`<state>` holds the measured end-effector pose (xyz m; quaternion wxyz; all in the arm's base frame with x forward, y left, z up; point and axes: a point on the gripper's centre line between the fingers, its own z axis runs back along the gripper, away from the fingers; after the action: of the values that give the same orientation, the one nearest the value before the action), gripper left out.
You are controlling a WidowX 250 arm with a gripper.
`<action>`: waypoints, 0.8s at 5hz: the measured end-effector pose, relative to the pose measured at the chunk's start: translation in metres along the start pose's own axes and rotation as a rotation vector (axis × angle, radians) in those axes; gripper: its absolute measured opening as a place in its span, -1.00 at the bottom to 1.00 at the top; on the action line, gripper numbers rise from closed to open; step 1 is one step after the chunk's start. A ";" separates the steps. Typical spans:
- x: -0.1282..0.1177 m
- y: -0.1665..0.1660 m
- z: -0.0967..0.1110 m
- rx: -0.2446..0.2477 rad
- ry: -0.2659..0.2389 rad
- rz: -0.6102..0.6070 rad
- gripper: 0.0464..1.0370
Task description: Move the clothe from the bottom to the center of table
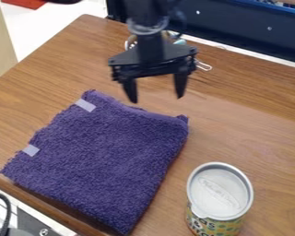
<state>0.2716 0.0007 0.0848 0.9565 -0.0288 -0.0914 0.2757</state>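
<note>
One wooden surface [267, 138] carries one purple cloth [107, 156], left of centre, with two pale strips [85, 105] along its left side, and one can [221, 193] at lower right. There is one tool [156, 100], upper centre, with two fingers [180, 85]. Behind it, several small items are partly hidden, their number unclear. One red object [26, 3] is at upper left, one black cable [7, 207] at lower left.

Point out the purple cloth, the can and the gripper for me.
Purple cloth [103, 154]: camera view, on the middle of its fuzzy upper face.
Can [218, 199]: camera view, on its round top, near the front.
Gripper [156, 99]: camera view, midway between its parted fingertips.
</note>
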 end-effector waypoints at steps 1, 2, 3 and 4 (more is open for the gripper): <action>-0.009 0.020 -0.002 0.008 0.033 -0.049 0.29; -0.017 0.036 -0.002 -0.009 0.025 -0.113 -0.30; -0.029 0.048 -0.009 0.024 0.052 -0.176 -0.75; -0.045 0.055 -0.020 0.025 0.083 -0.257 -0.98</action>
<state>0.2090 0.0232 0.0520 0.9871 -0.0163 -0.0513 0.1508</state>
